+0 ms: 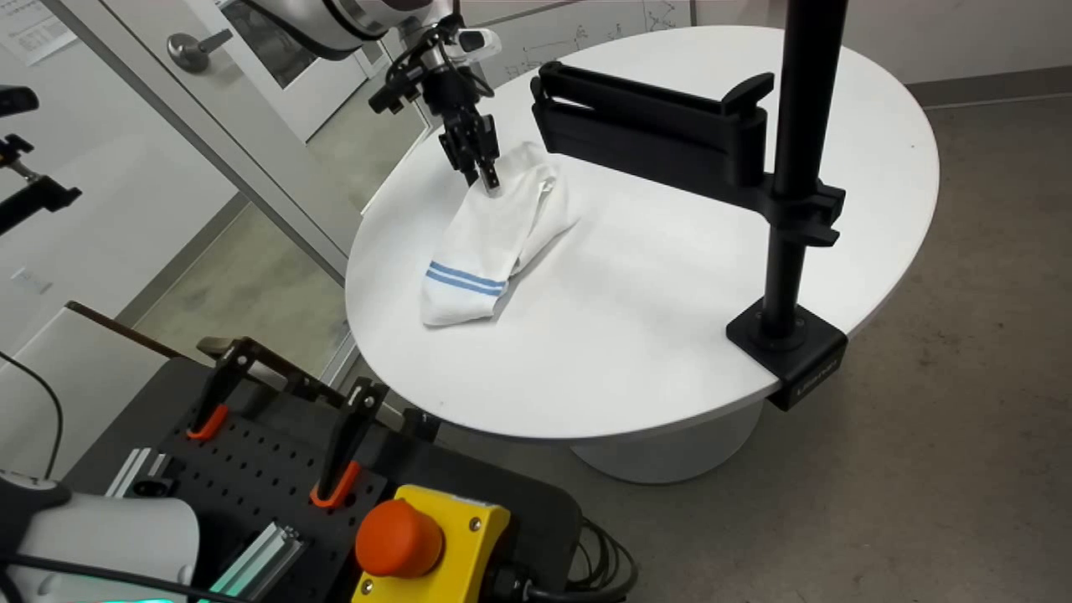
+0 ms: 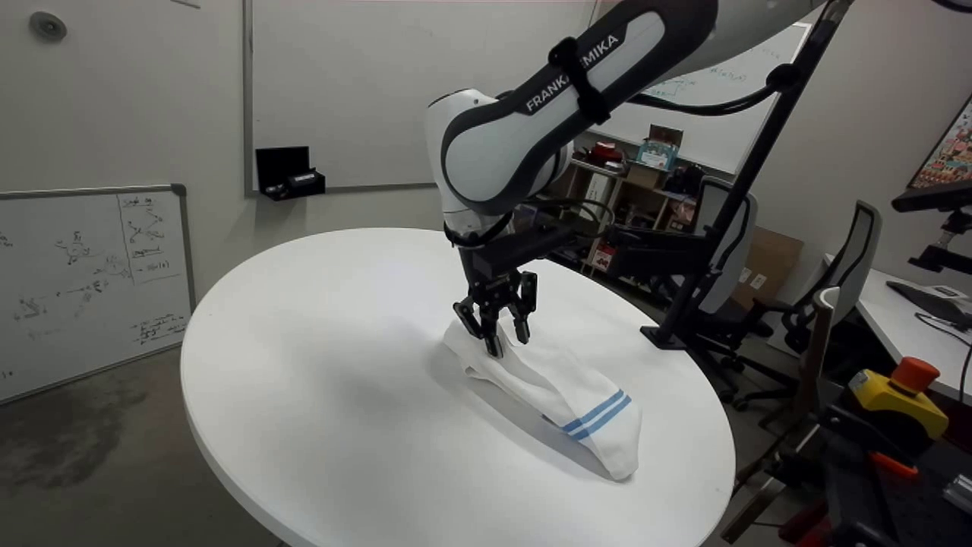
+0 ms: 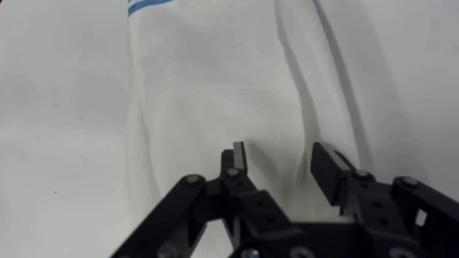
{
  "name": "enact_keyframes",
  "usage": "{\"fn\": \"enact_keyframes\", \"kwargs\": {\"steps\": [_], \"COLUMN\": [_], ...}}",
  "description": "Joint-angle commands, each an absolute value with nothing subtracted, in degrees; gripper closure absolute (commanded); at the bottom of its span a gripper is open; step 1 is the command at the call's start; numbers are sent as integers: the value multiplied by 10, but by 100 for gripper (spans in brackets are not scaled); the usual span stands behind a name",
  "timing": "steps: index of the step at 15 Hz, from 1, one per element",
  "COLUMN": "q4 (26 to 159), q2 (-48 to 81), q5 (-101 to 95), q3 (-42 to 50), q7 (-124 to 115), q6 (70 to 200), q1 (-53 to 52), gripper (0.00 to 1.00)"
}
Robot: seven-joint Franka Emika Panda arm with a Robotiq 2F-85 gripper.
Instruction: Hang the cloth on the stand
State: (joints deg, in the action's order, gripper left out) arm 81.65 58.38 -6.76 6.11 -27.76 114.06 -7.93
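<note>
White, blue-striped cloth [image 1: 481,239] lies loosely bunched on round white table [image 1: 636,335], not yet on black metal post-and-arm stand [image 1: 797,167]. Black two-finger gripper [image 3: 278,156] is at cloth's unstriped end w/ fingers [image 3: 239,157] parted, no hold visible. Step in hand prob grasping; next move calls for closing on fabric, then lifting twd stand.

A rumpled white towel [image 1: 494,234], blue-striped near one end, lies near the table edge [image 1: 578,423]; a black stand [image 1: 800,167] rises upright at that edge.
</note>
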Motion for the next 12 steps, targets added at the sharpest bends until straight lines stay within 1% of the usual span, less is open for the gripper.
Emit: {"fn": "enact_keyframes", "kwargs": {"steps": [1,3,4,5,8,12], "q4": [785,789,796,805,833,902], "q2": [596,587,579,569,541,469], "q5": [-64,-61,-60,-56,-47,-32], "q3": [70,71,71,69,68,61], "q7": [-282,-283,-282,-282,-283,-281], "q6": [1118,1120,1123,1125,1135,1151], "q1": [-86,-84,-83,-81,-76,-72], "gripper": [80,95,99,100,100,100]}}
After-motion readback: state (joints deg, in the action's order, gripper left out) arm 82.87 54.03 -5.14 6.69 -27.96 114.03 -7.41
